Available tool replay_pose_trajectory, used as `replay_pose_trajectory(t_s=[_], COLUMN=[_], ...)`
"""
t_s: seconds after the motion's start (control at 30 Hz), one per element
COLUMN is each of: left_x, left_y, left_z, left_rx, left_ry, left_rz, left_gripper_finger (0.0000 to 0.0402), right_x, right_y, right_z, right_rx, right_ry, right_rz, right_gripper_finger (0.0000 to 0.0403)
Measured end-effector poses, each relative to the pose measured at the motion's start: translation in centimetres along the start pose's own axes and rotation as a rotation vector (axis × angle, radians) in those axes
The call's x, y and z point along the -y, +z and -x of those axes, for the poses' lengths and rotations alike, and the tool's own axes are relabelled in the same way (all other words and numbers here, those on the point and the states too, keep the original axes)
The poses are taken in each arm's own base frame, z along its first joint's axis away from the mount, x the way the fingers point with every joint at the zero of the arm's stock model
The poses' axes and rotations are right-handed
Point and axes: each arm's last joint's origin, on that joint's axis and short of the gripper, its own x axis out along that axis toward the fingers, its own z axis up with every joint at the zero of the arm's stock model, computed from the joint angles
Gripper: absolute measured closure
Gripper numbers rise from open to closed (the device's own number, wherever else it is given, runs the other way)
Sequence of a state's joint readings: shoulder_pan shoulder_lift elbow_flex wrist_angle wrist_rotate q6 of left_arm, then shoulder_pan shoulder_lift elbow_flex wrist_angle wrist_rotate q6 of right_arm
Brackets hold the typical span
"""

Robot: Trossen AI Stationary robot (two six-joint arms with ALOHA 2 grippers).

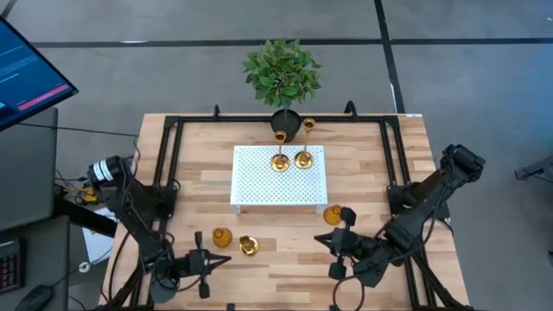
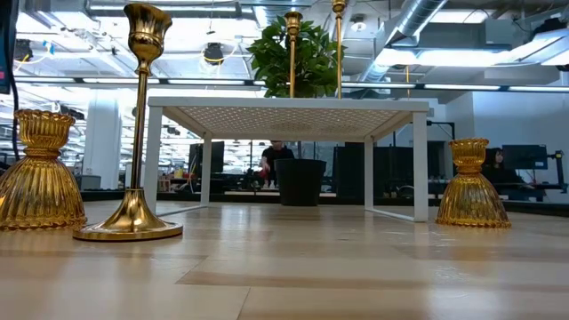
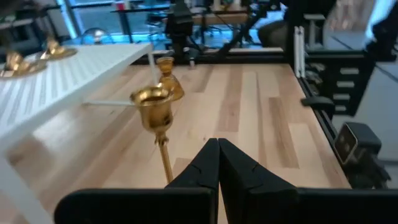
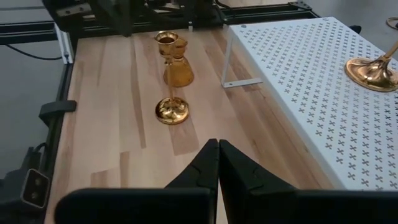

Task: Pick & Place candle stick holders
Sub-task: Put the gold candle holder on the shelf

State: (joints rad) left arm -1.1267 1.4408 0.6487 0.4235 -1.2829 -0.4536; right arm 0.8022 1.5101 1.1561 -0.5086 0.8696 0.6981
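Two tall gold candle stick holders [image 1: 278,160] [image 1: 303,158] stand by their round bases on the white perforated tray [image 1: 259,194]. A third tall holder [image 1: 249,246] and a short bulbous one [image 1: 222,237] stand on the table in front of the tray's left end. Another short one [image 1: 333,214] stands by the tray's right front corner. My left gripper [image 1: 203,263] is shut and empty, near the front edge, left of the tall holder [image 3: 155,109]. My right gripper [image 1: 341,246] is shut and empty, just in front of the right short holder.
A black-potted green plant [image 1: 282,73] stands at the table's far edge behind the tray. Black frame rails [image 1: 168,155] run along the left, right and far sides. Bare wood [image 1: 285,259] lies between the two grippers. A monitor [image 1: 26,69] stands off the table's left.
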Motion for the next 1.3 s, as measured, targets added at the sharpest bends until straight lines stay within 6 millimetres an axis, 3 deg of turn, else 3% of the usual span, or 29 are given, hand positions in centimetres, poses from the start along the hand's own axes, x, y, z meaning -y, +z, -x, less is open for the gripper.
replay_pose_trajectory(t_s=[0.3,0.57,1.07,1.3], left_x=[0.7,0.4,-1.4,-1.6], left_y=[-2.6,-2.8,-2.3,-2.2], left_z=[-1.3,-2.2,-6.5,-6.9], left_rx=[-0.008,-0.019,-0.085,-0.093], left_ry=[0.058,0.072,0.096,0.095], left_rz=[0.095,0.116,0.147,0.131], left_gripper_finger=[0.04,0.0391,0.0291,0.0262], right_x=[-0.4,-0.4,-0.4,-0.4], right_y=[0.1,0.2,0.2,0.1], right_z=[0.2,0.2,0.2,0.2], right_rx=[0.017,0.021,0.019,0.014], right_ry=[0.023,0.027,0.029,0.026], right_rz=[-0.024,-0.03,-0.03,-0.023], right_gripper_finger=[0.0403,0.0403,0.0403,0.0403])
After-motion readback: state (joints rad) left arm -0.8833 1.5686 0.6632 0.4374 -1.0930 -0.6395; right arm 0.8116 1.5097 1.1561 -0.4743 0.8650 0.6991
